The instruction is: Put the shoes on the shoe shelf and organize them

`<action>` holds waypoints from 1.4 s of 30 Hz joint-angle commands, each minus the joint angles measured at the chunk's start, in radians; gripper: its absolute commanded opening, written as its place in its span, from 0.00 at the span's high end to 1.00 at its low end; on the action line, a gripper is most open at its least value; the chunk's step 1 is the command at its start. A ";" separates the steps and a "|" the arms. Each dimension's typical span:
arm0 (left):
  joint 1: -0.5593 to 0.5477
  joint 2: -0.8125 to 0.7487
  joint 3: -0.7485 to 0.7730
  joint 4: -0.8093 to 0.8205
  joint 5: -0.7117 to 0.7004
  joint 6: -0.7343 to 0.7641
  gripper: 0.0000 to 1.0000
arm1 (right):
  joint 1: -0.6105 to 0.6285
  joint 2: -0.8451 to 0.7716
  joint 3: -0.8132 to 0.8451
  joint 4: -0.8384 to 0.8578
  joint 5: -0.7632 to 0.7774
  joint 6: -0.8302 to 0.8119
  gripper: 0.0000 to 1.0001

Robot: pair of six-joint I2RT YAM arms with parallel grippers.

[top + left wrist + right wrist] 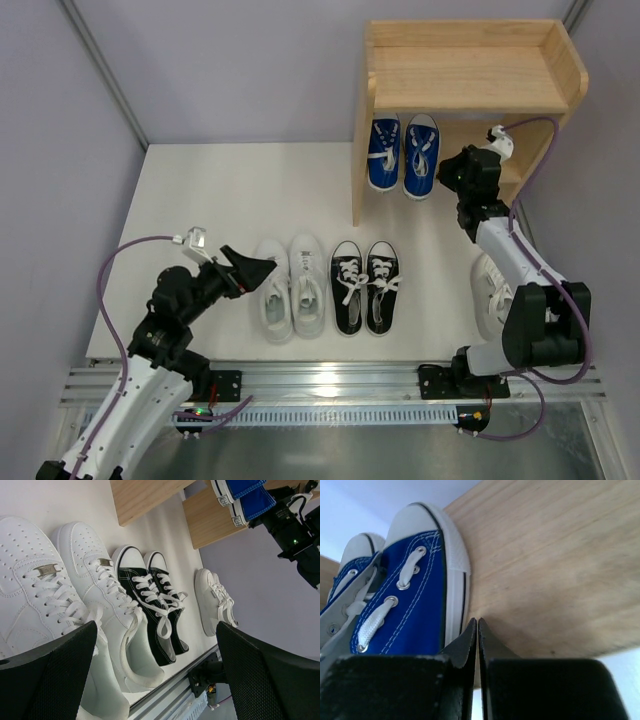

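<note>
Might knock the blue sneaker (415,595) just left of the right gripper's (477,627) pressed-together fingers, or snag laces on the white low-top (112,607) ahead of the left gripper's (258,270) spread ones.

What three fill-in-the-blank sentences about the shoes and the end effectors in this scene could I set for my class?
1. The canvas sneakers standing on the shoe shelf are ____ in colour.
2. The leather sneakers next to the black canvas sneakers are ____ in colour.
3. The left end effector is open, while the right end effector is ____.

Missing words: blue; white; shut.
</note>
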 commanded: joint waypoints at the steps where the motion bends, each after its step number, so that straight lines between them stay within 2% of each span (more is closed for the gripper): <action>1: 0.000 -0.016 0.004 -0.009 0.001 -0.003 0.01 | 0.001 0.064 0.063 0.012 -0.181 0.014 0.96; 6: 0.002 -0.031 0.000 -0.019 -0.005 -0.003 0.00 | 0.001 0.146 0.121 -0.012 -0.385 0.007 0.96; 11: 0.000 -0.027 -0.012 -0.006 0.000 -0.012 0.00 | 0.001 0.160 0.107 -0.003 -0.455 0.000 0.96; 16: 0.000 -0.022 -0.017 0.007 0.003 -0.014 0.00 | -0.004 0.137 0.093 -0.033 -0.424 -0.017 0.96; 19: 0.002 -0.024 -0.017 0.008 0.006 -0.015 0.00 | -0.002 0.092 0.084 -0.081 -0.378 -0.039 0.96; 21: 0.000 -0.022 -0.019 0.017 0.007 -0.015 0.00 | -0.002 0.037 0.078 -0.127 -0.277 -0.057 0.93; 23: 0.000 -0.019 -0.023 0.034 0.013 -0.018 0.00 | 0.001 -0.009 0.055 -0.196 -0.119 -0.072 0.80; 24: 0.002 -0.013 -0.028 0.040 0.016 -0.023 0.00 | 0.001 -0.062 0.037 -0.231 -0.057 -0.075 0.68; 27: 0.002 0.001 -0.038 0.080 0.033 -0.028 0.00 | -0.001 -0.115 0.030 -0.283 0.123 -0.080 0.62; 30: 0.002 0.030 -0.045 0.119 0.052 -0.031 0.00 | -0.010 -0.129 0.053 -0.348 0.235 -0.072 0.63; 33: 0.000 0.052 -0.045 0.143 0.062 -0.031 0.00 | -0.024 -0.127 0.069 -0.365 0.309 -0.040 0.81; 35: 0.002 0.050 -0.046 0.146 0.067 -0.031 0.00 | -0.094 -0.124 0.060 -0.325 0.295 -0.022 0.96; 42: 0.002 0.036 -0.060 0.159 0.070 -0.043 0.00 | -0.202 -0.098 0.035 -0.123 0.162 0.003 0.96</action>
